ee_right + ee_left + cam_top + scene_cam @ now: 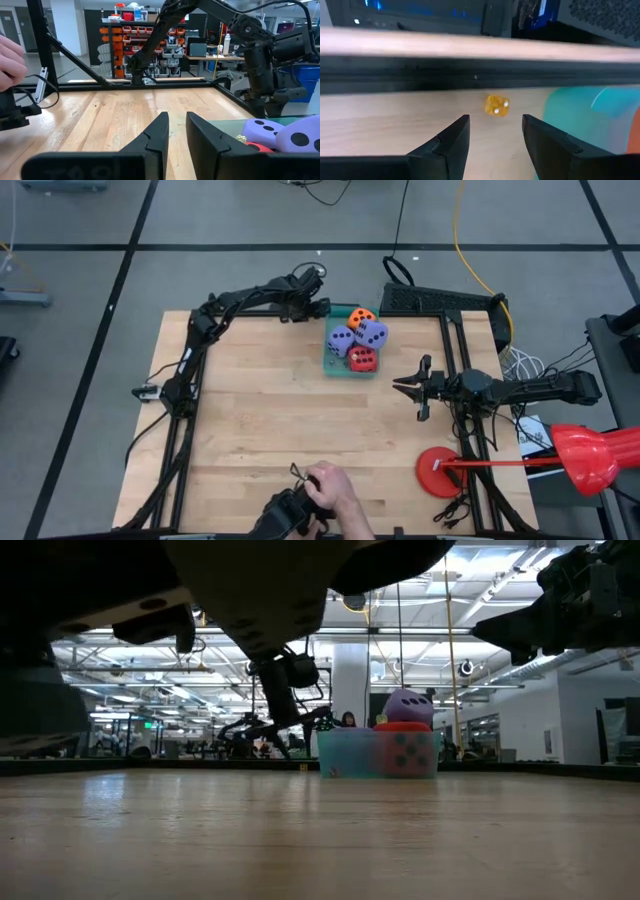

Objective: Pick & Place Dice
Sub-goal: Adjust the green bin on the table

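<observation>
A teal tray (pixel 330 358) stands near the table's far edge. It holds four large dice: an orange one (pixel 361 317), two lavender ones (pixel 341 339) (pixel 372 333) and a red one (pixel 362 359). In the low view one lavender die (pixel 410 705) sits on top of the pile. My left gripper (pixel 495 127) is open, low over the table just left of the tray. A tiny yellow die (pixel 497 105) lies on the wood ahead of its fingertips, untouched. My right gripper (pixel 410 386) hovers right of the tray, slightly open and holding nothing.
A person's hand (pixel 333 488) holds a dark device at the table's near edge. A red lamp-like object (pixel 440 472) stands on the near right corner. A dark frame rail (pixel 470 75) runs along the far edge behind the yellow die. Bare wood (pixel 290 420) fills the middle.
</observation>
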Robot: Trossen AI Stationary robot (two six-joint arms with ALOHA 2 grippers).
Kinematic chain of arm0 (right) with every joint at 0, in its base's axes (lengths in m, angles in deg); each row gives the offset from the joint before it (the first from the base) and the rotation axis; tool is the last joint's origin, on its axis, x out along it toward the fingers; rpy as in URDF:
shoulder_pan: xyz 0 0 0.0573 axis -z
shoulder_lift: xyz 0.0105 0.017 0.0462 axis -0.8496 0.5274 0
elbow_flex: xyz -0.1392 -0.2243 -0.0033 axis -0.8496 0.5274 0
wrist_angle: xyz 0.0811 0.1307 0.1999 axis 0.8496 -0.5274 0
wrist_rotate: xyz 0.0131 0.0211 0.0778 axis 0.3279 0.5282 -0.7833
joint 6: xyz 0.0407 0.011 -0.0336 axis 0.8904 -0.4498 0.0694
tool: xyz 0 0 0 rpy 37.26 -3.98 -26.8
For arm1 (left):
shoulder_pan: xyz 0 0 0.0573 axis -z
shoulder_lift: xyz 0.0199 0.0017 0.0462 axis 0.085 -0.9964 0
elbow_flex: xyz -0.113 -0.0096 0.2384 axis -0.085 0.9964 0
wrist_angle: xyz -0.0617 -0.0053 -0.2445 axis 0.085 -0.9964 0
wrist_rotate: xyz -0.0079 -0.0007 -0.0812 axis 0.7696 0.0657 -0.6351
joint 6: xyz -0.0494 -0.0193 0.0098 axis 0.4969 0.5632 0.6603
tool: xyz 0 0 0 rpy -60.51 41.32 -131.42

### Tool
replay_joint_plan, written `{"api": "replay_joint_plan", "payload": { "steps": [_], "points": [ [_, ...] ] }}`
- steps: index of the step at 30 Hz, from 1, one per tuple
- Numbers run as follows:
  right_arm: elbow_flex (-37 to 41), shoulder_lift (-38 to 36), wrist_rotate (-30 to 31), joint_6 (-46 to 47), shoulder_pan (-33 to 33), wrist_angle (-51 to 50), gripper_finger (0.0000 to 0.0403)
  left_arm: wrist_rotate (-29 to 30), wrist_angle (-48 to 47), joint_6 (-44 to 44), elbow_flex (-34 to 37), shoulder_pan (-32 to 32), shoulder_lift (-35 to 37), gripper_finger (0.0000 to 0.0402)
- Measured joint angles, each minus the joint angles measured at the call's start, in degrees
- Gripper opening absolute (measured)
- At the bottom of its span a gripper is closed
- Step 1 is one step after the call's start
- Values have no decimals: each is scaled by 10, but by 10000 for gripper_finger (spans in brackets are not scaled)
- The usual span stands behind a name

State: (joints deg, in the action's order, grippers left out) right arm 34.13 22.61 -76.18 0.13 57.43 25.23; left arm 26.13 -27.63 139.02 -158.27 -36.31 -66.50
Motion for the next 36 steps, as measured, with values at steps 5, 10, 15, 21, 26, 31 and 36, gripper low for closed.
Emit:
{"api": "replay_joint_plan", "payload": {
  "steps": [5,10,15,21,26,31,36],
  "points": [
    [0,0,0,0,0,0,59,-21,22,9,0,0,-9,191],
    [0,0,0,0,0,0,59,-27,16,12,-19,0,-25,191],
    [0,0,0,0,0,0,59,-24,-44,-8,-102,0,-63,191],
    [0,0,0,0,0,0,59,-18,-122,-32,-214,2,-113,191],
    [0,0,0,0,0,0,59,4,-146,-42,-235,5,-123,191],
    [0,0,0,0,0,0,59,37,-162,-63,-235,11,-123,191],
    [0,0,0,0,0,0,59,52,-162,-67,-235,16,-123,191]
  ]
}}
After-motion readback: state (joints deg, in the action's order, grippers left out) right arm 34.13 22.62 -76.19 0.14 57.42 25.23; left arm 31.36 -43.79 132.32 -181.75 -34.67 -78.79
